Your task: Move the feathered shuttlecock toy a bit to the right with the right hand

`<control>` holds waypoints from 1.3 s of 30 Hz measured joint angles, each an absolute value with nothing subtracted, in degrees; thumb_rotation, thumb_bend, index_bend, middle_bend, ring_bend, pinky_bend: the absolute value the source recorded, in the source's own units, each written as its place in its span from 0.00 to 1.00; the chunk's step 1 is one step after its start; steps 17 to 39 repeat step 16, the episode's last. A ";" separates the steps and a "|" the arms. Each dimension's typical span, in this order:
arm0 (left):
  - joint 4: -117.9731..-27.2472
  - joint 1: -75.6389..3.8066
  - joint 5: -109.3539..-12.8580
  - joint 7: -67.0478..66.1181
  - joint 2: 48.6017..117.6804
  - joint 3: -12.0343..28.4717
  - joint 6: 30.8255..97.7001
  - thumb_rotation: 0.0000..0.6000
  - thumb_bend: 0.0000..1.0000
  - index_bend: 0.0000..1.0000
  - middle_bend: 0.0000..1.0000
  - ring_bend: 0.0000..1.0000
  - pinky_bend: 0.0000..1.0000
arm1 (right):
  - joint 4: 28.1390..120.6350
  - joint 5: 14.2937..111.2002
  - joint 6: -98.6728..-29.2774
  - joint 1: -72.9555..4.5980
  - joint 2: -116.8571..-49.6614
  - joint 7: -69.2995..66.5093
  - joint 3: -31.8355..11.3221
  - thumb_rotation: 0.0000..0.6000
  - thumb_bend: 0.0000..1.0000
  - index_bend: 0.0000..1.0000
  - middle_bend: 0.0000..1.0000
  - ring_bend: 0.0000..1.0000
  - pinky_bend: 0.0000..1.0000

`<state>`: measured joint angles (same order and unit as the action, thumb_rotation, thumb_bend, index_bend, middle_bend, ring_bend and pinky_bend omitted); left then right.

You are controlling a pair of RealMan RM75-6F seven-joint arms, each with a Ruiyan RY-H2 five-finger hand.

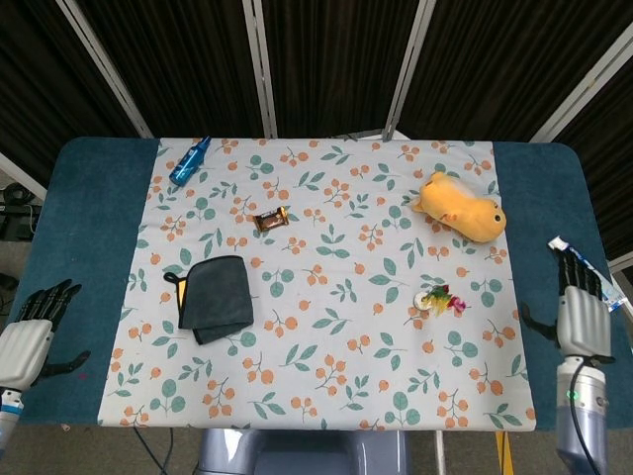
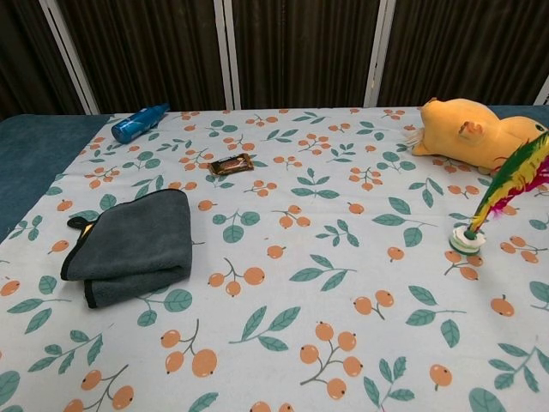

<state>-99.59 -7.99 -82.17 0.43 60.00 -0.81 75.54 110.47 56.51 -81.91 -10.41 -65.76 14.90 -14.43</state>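
The feathered shuttlecock toy [image 1: 436, 298] [image 2: 496, 190] stands on its white round base on the patterned cloth, its green, yellow and pink feathers leaning to the right. Nothing touches it. My right hand [image 1: 580, 312] hovers over the blue table edge far to the toy's right, fingers apart and holding nothing. My left hand [image 1: 30, 336] rests at the table's front left corner, fingers spread and empty. Neither hand shows in the chest view.
A yellow plush toy [image 1: 460, 206] lies behind the shuttlecock. A folded grey cloth [image 1: 213, 297] sits at the left, a small snack packet [image 1: 270, 220] mid-back, a blue bottle [image 1: 190, 160] at back left. A toothpaste tube [image 1: 586, 272] lies just beyond my right hand.
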 measured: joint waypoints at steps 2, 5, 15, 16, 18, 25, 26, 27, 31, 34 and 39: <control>-99.03 -7.86 -83.13 0.08 60.29 -0.82 76.43 1.00 0.24 0.00 0.00 0.00 0.00 | 109.59 60.22 -81.83 -9.00 -64.42 13.80 -12.22 1.00 0.23 0.04 0.00 0.00 0.00; -97.76 -7.57 -84.81 -0.96 60.77 -0.84 78.21 1.00 0.24 0.00 0.00 0.00 0.00 | 107.07 68.02 -82.03 -8.05 -63.80 13.50 -8.97 1.00 0.21 0.03 0.00 0.00 0.00; -94.24 -6.32 -88.39 -3.77 62.44 -1.51 81.80 1.00 0.24 0.00 0.00 0.00 0.00 | 96.29 88.74 -81.59 -7.09 -64.55 13.42 0.96 1.00 0.19 0.01 0.00 0.00 0.00; -94.25 -6.23 -88.37 -3.71 62.41 -1.51 81.91 1.00 0.24 0.00 0.00 0.00 0.00 | 96.26 88.68 -81.49 -7.07 -64.64 13.12 0.92 1.00 0.19 0.01 0.00 0.00 0.00; -94.25 -6.23 -88.37 -3.71 62.41 -1.51 81.91 1.00 0.24 0.00 0.00 0.00 0.00 | 96.26 88.68 -81.49 -7.07 -64.64 13.12 0.92 1.00 0.19 0.01 0.00 0.00 0.00; -94.25 -6.23 -88.37 -3.71 62.41 -1.51 81.91 1.00 0.24 0.00 0.00 0.00 0.00 | 96.26 88.68 -81.49 -7.07 -64.64 13.12 0.92 1.00 0.19 0.01 0.00 0.00 0.00; -94.25 -6.23 -88.37 -3.71 62.41 -1.51 81.91 1.00 0.24 0.00 0.00 0.00 0.00 | 96.26 88.68 -81.49 -7.07 -64.64 13.12 0.92 1.00 0.19 0.01 0.00 0.00 0.00; -94.25 -6.23 -88.37 -3.71 62.41 -1.51 81.91 1.00 0.24 0.00 0.00 0.00 0.00 | 96.26 88.68 -81.49 -7.07 -64.64 13.12 0.92 1.00 0.19 0.01 0.00 0.00 0.00; -94.25 -6.23 -88.37 -3.71 62.41 -1.51 81.91 1.00 0.24 0.00 0.00 0.00 0.00 | 96.26 88.68 -81.49 -7.07 -64.64 13.12 0.92 1.00 0.19 0.01 0.00 0.00 0.00; -94.25 -6.23 -88.37 -3.71 62.41 -1.51 81.91 1.00 0.24 0.00 0.00 0.00 0.00 | 96.26 88.68 -81.49 -7.07 -64.64 13.12 0.92 1.00 0.19 0.01 0.00 0.00 0.00; -94.25 -6.23 -88.37 -3.71 62.41 -1.51 81.91 1.00 0.24 0.00 0.00 0.00 0.00 | 96.26 88.68 -81.49 -7.07 -64.64 13.12 0.92 1.00 0.19 0.01 0.00 0.00 0.00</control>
